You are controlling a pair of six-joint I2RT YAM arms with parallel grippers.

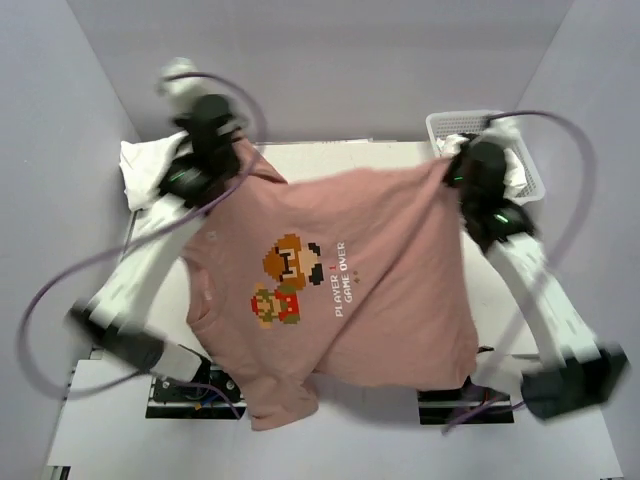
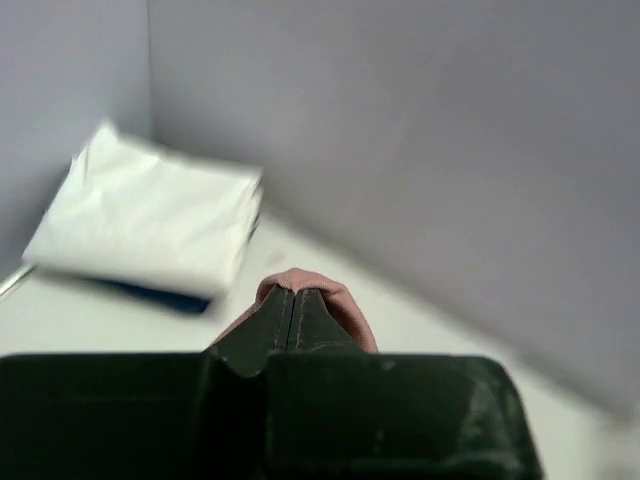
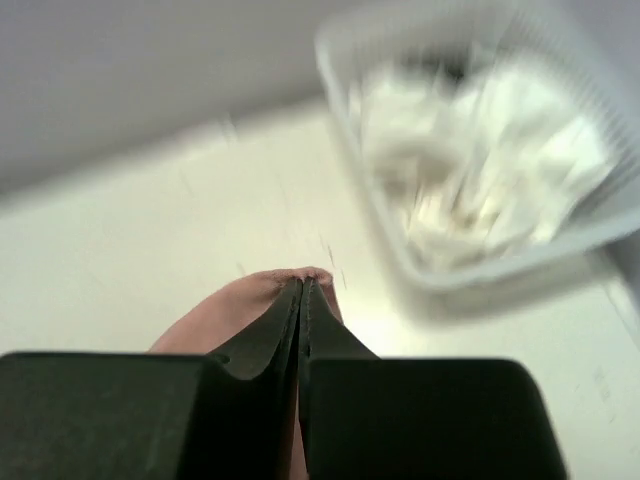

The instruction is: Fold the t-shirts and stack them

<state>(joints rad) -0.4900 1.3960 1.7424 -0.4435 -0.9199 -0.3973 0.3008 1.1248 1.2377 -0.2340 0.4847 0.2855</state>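
Note:
A dusty-pink t-shirt [image 1: 380, 260] with a pixel-art print hangs spread in the air above the table, stretched between both arms. My left gripper [image 1: 237, 150] is shut on its far left corner; pink cloth [image 2: 330, 295] wraps over the closed fingertips in the left wrist view. My right gripper [image 1: 452, 168] is shut on the far right corner, and pink cloth [image 3: 240, 300] bulges beside the closed fingers there. A folded white t-shirt [image 2: 150, 215] lies over a blue one [image 2: 160, 297] at the table's far left corner. Crumpled white tees [image 3: 470, 160] fill the basket.
The white mesh basket [image 1: 447, 124] stands at the far right corner of the table, close to my right gripper. Grey walls enclose the table on three sides. The hanging shirt hides most of the tabletop [image 1: 330, 155] in the top view.

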